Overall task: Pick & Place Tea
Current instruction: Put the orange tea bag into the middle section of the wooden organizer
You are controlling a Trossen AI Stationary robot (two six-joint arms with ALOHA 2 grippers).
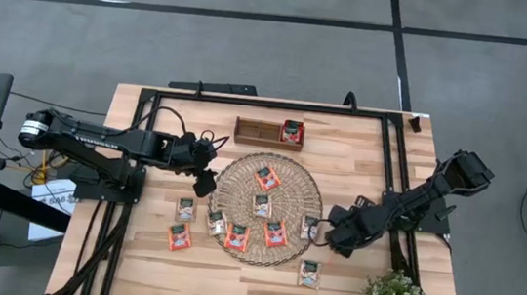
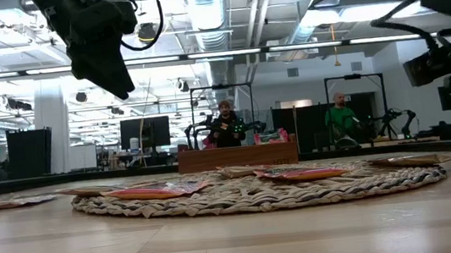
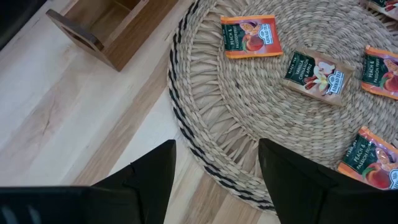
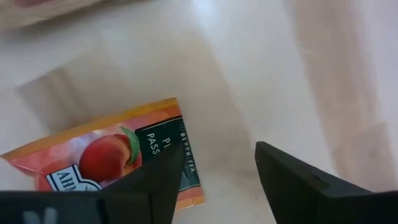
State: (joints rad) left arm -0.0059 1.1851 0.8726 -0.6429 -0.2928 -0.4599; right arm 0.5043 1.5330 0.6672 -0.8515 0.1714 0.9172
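Extending from the left of the high view, the left gripper (image 1: 204,183) is held with fingers parted above the left rim of the woven mat (image 1: 302,176). Tea sachets (image 1: 261,205) are scattered on the mat at centre; one (image 1: 292,131) is placed in the wooden tray (image 1: 255,130) above. At right, the right gripper (image 1: 330,235) is lowered, fingers spread next to an orange sachet (image 4: 124,158) beside the mat's right rim.

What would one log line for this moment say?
right gripper: open, next to orange sachet | left gripper: open, at mat edge
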